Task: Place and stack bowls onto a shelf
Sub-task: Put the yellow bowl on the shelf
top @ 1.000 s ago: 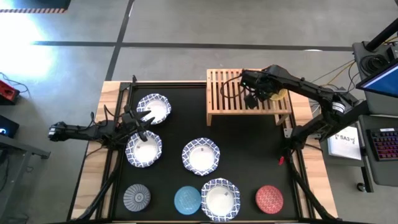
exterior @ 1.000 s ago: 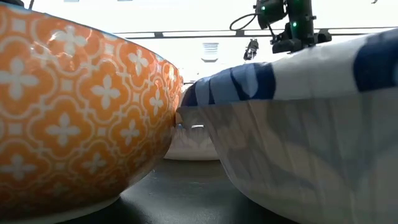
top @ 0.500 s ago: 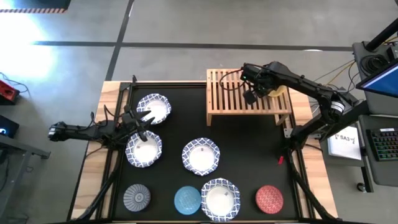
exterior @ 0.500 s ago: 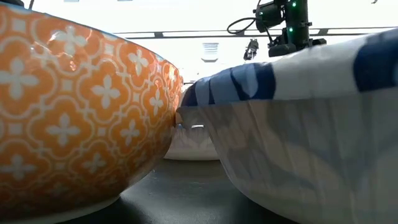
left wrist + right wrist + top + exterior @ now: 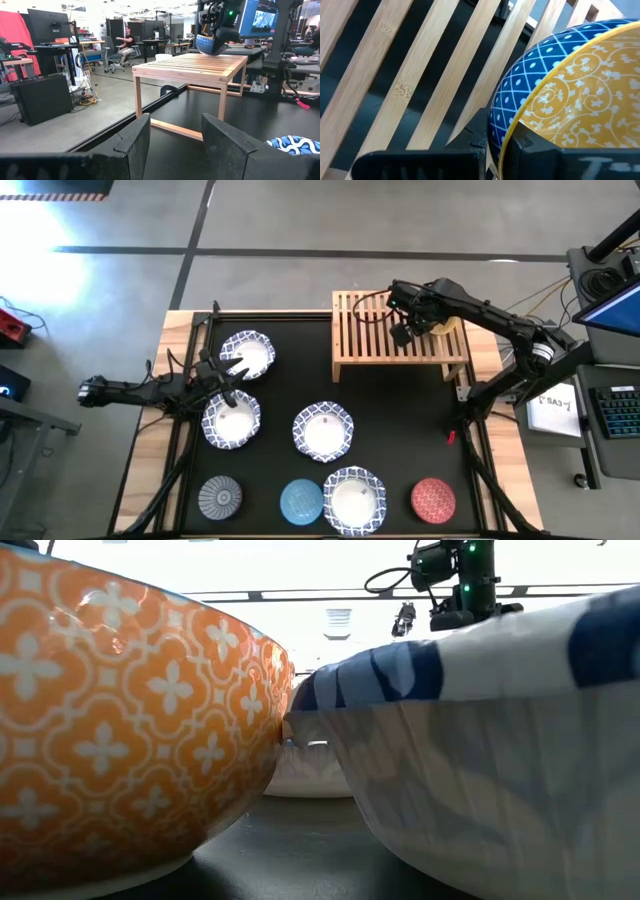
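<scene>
- The right gripper (image 5: 404, 332) hangs over the shelf (image 5: 360, 340), its fingers (image 5: 470, 145) clamped on the rim of the yellow bowl (image 5: 580, 100), one inside and one outside. The bowl, yellow inside and blue-dotted outside, is above the slats toward the shelf's right end. I cannot tell whether its base touches the wood.
- Held by one edge only, the bowl looks tilted; if released before its base sits flat, it could rock or roll along the slats.
- The slats have gaps, so a foot landing across one could leave the bowl leaning, a poor base for stacking.
- Set too near the shelf's right edge, the bowl could tip off onto the surface (image 5: 400, 430).
- The inner finger must clear the rim on withdrawal; pulled away sideways, it may drag the bowl along.
- The left gripper (image 5: 228, 373) waits well to the shelf's left, between two white bowls (image 5: 246, 353), its fingers (image 5: 135, 145) apart and empty; moving now, it could nudge either one.
</scene>
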Controlling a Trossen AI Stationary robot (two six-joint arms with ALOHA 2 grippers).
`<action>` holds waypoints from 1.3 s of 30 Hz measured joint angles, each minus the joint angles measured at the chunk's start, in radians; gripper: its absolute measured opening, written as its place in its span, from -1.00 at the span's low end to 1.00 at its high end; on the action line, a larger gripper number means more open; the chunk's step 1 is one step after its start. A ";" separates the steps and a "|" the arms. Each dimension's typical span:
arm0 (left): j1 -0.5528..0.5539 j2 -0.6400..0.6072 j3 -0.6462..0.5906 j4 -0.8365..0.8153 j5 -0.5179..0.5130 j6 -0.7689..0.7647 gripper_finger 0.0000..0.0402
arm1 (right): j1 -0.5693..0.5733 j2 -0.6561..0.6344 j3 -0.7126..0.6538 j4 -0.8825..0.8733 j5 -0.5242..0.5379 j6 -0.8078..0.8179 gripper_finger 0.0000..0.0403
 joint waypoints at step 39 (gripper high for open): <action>0.000 0.000 0.000 0.000 0.000 0.000 -0.21 | 0.000 -0.120 0.000 -0.082 -0.034 0.018 -0.44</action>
